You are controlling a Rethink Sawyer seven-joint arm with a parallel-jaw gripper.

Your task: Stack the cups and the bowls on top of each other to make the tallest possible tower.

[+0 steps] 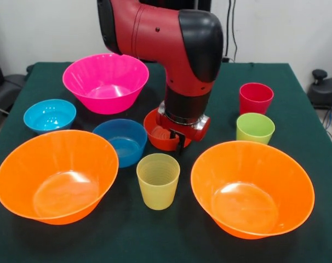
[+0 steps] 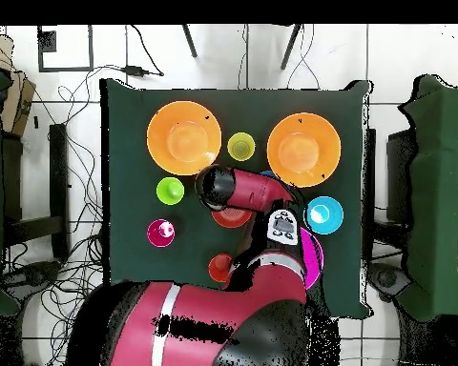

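Red-orange bowl [image 1: 158, 134] sits beneath the arm [image 1: 182, 49]; no writing legible.

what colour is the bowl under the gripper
Red-orange bowl, best seen in the front view.

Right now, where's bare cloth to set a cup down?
Free: front edge strip before the yellow cup, between the two large orange bowls; also the far right corner behind the red cup. Crowded: centre, where the arm sits over the red-orange bowl.
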